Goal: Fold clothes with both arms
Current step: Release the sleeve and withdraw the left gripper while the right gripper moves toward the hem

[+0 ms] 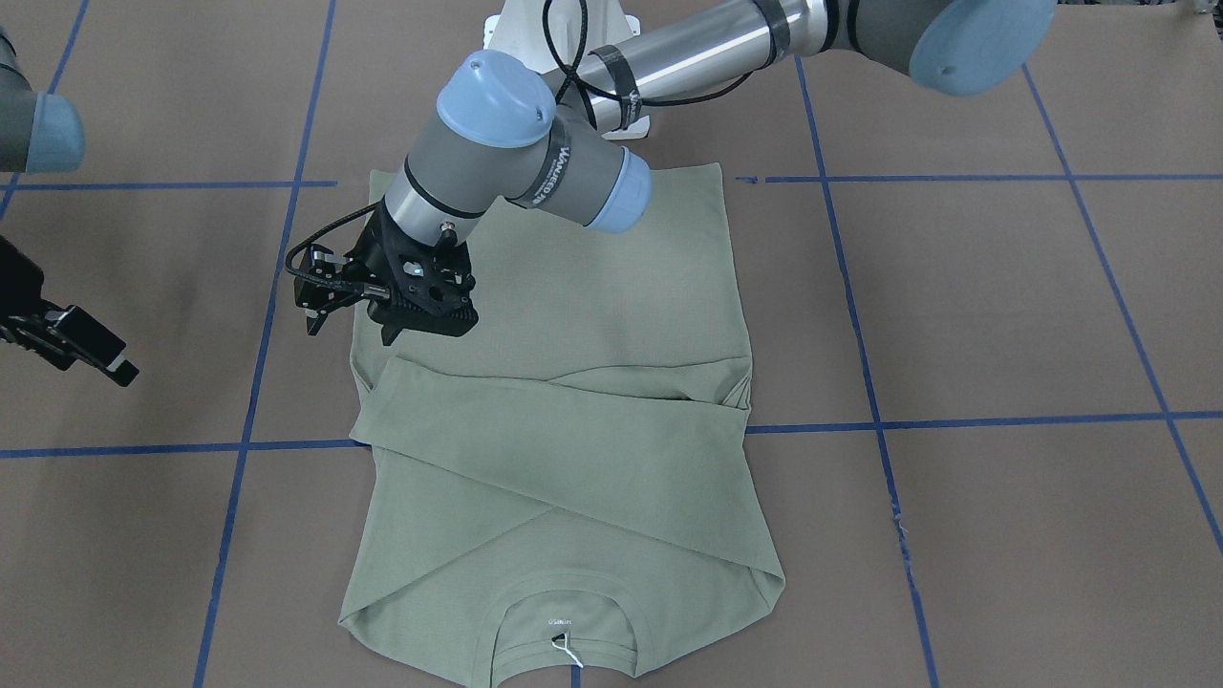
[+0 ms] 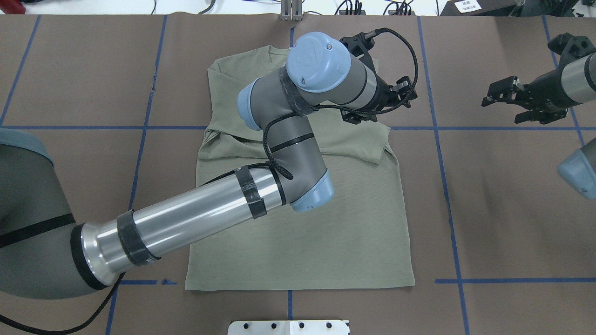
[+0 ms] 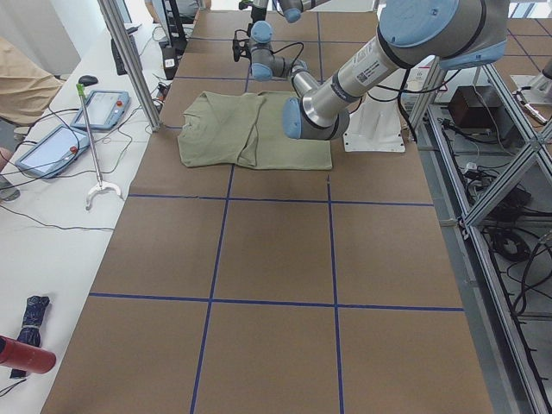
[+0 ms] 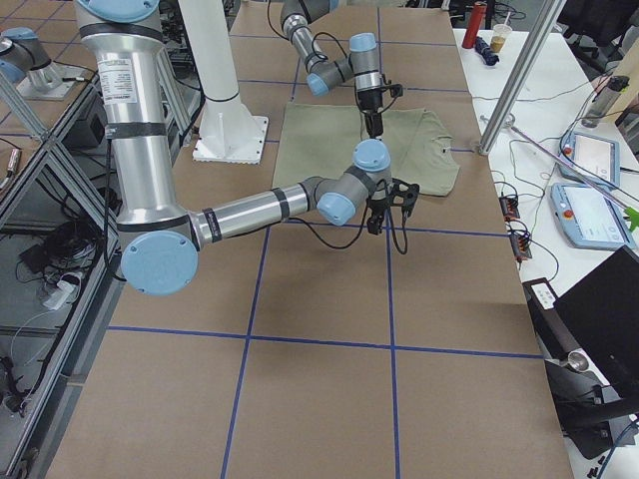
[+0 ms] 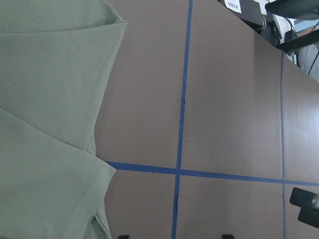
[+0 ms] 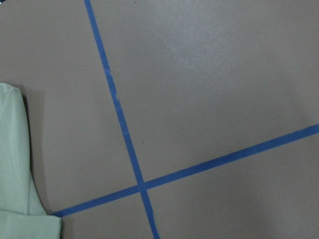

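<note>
The sage-green shirt [image 1: 573, 459] lies flat on the brown table, both sleeves folded across its body, with the collar and white tag [image 1: 566, 650] at the far end from the robot. It also shows in the overhead view [image 2: 326, 242]. My left arm reaches across the shirt. Its gripper [image 1: 354, 330] hovers open and empty over the shirt's edge on my right side, beside the folded sleeve. The left wrist view shows that shirt edge [image 5: 45, 74] and bare table. My right gripper [image 2: 493, 100] is open and empty, well off the shirt to the right [image 1: 105, 358].
Blue tape lines [image 2: 437, 128] cross the table in a grid. The white pedestal base [image 2: 288, 327] stands at the near edge behind the shirt's hem. A metal post [image 3: 129, 60] and a bench with tablets [image 3: 52, 147] lie past the far edge.
</note>
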`<state>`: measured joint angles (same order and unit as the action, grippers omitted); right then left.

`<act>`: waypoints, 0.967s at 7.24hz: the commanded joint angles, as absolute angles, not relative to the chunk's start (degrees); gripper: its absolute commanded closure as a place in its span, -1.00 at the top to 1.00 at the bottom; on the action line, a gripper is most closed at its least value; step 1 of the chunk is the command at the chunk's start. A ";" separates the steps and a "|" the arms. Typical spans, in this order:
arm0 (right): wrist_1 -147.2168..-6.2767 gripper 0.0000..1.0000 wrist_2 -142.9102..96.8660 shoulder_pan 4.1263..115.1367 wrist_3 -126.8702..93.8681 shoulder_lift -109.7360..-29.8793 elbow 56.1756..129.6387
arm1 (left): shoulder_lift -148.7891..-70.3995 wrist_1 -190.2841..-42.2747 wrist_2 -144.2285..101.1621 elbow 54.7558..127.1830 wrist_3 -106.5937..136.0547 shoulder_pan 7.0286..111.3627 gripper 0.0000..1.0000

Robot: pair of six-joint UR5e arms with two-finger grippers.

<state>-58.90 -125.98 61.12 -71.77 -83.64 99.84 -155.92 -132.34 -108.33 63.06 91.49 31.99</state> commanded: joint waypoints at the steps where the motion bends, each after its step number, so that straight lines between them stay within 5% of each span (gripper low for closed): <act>1: -58.97 1.00 -122.99 54.36 -79.39 -83.76 103.52 | -138.37 -128.41 -110.48 83.03 91.41 32.43 0.64; 5: -59.85 1.00 -111.10 39.40 -96.64 -86.03 112.30 | -124.93 -110.76 -113.03 104.28 83.06 37.60 0.48; 7: -59.94 1.00 -103.84 29.67 -109.10 -86.83 115.74 | -120.15 -110.39 -113.64 107.23 80.44 37.27 0.48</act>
<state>-59.89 -107.98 35.47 -101.70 -86.32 113.56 -122.35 -111.01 -113.23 105.69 82.56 37.12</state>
